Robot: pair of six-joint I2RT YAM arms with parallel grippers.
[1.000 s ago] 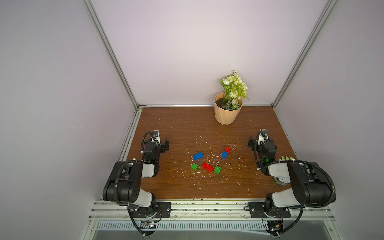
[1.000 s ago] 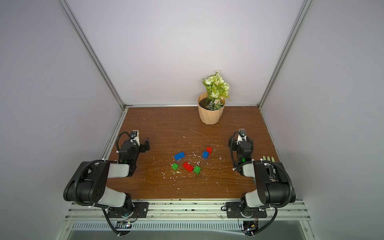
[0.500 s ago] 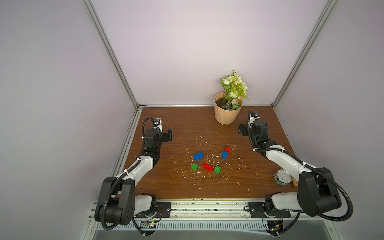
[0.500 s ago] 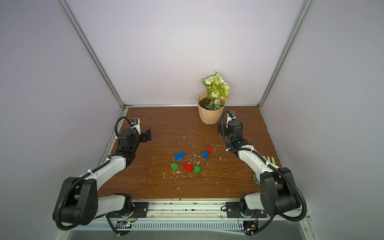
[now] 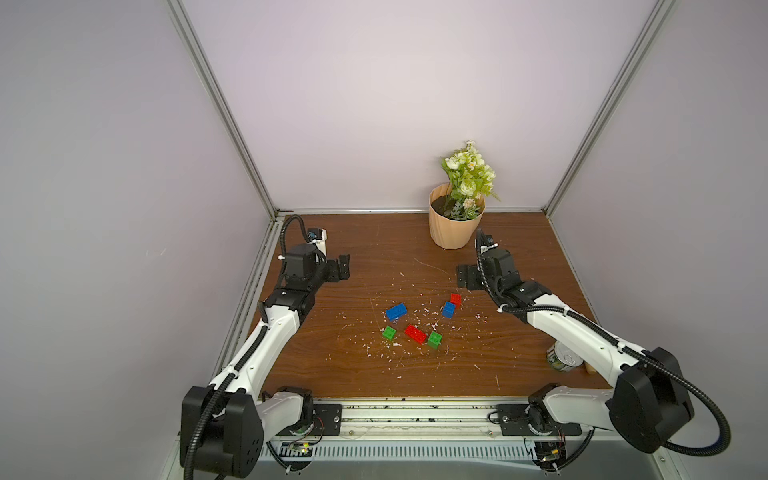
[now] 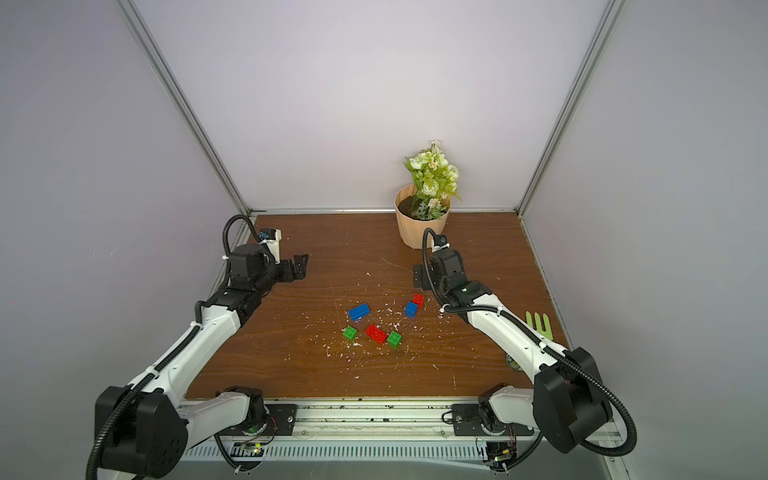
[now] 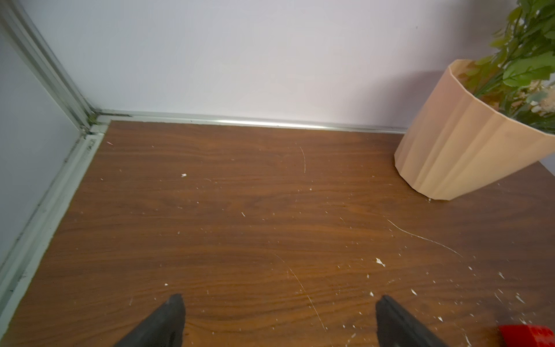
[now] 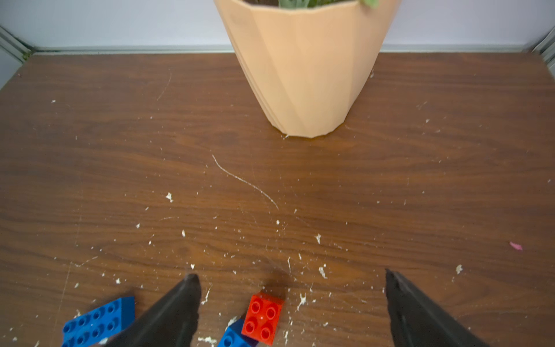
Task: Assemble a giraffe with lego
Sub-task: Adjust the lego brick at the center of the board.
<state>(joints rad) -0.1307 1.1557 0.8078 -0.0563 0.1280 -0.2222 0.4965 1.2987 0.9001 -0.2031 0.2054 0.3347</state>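
Note:
The lego lies loose mid-table in both top views: a long blue brick point(image 5: 396, 311), a small red brick point(image 5: 455, 299) next to a small blue one point(image 5: 449, 309), a long red brick point(image 5: 416, 333) and two green bricks point(image 5: 389, 333) point(image 5: 434, 339). No giraffe is in view. My right gripper point(image 5: 467, 276) is open just behind the small red brick point(image 8: 263, 315), which sits between its fingers in the right wrist view. My left gripper point(image 5: 343, 268) hangs open and empty over bare wood at the back left, far from the bricks.
A peach flower pot point(image 5: 455, 226) stands at the back, close behind the right gripper. A tin can point(image 5: 563, 355) sits under the right forearm, and a green fork point(image 6: 538, 324) lies at the right edge. White crumbs litter the wood; walls close in on three sides.
Both arms unfolded from near the front rail and reached toward the back. The right gripper has since come up and inward toward the small red brick. No brick has moved.

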